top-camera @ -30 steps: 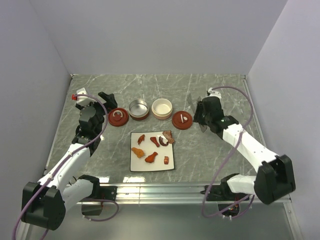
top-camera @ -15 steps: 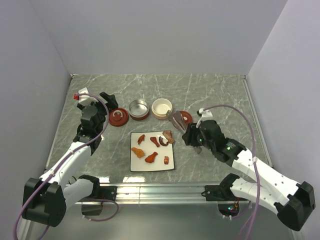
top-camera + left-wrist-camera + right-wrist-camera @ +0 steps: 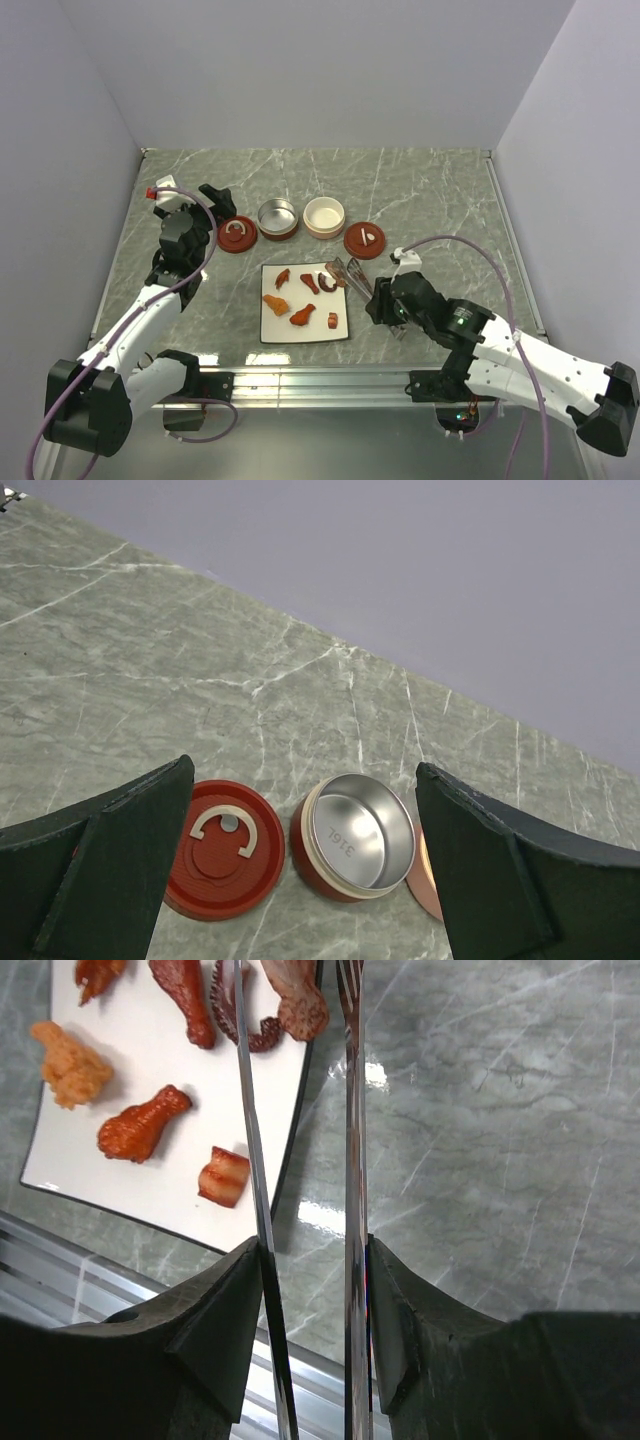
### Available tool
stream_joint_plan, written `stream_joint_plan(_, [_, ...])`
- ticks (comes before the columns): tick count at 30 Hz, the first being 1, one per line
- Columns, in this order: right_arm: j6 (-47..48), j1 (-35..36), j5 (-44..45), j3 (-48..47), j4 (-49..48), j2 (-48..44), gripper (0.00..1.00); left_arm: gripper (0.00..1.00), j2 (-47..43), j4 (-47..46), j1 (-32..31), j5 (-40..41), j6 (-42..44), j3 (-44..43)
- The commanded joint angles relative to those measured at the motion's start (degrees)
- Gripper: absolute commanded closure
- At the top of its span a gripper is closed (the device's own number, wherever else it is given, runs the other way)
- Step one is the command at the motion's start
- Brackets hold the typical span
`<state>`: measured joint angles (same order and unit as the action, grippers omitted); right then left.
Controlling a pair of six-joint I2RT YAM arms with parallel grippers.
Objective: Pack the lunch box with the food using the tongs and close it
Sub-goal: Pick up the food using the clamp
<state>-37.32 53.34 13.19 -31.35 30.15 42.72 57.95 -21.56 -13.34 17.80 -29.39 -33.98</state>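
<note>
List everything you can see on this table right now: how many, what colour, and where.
table: one, grey-green marble, under everything
plate: one, white, square, near the middle of the table
food: seven pieces visible, orange, red and dark brown, on the plate
steel-lined container: one, red outside, open, behind the plate
cream container: one, open, right of the steel-lined one
lids: two, red with white handles, one on each side of the containers
tongs: one, silver, tips at the plate's far right corner
left gripper: open, above the left lid
right gripper: closed on the tongs, right of the plate
</note>
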Motion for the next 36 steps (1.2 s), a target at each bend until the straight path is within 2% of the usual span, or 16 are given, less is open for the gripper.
stream_joint_plan(1, [-1.8, 1.1, 2.7, -0.1, -0.1, 1.7, 0.50, 0.01, -0.8, -2.2, 0.2, -1.3, 0.0, -0.2])
stream_joint_plan(14, [-0.9, 2.6, 2.5, -1.3, -1.7, 7.1, 0.50, 0.01, -1.5, -2.5, 0.2, -1.5, 0.1, 0.2])
stream_joint_plan(28, [-0.2, 4.5, 1.6, -2.4, -2.9, 6.8, 0.50, 0.01, -1.7, -2.4, 0.3, -1.4, 0.0, 0.3])
stream_joint_plan(31, [-0.4, 4.6, 2.0, -2.6, -2.6, 7.5, 0.55, 0.01, -2.0, -2.4, 0.3, -1.4, 0.0, 0.4])
stream_joint_plan(33, [-0.7, 4.6, 2.7, -2.8, -2.1, 8.2, 0.67, 0.00, -2.1, -2.3, 0.3, -1.4, -0.1, 0.5])
stream_joint_plan(36, [-1.1, 4.5, 3.7, -3.3, -1.3, 8.7, 0.72, 0.01, -2.6, -2.3, 0.3, -1.4, -0.1, 0.7])
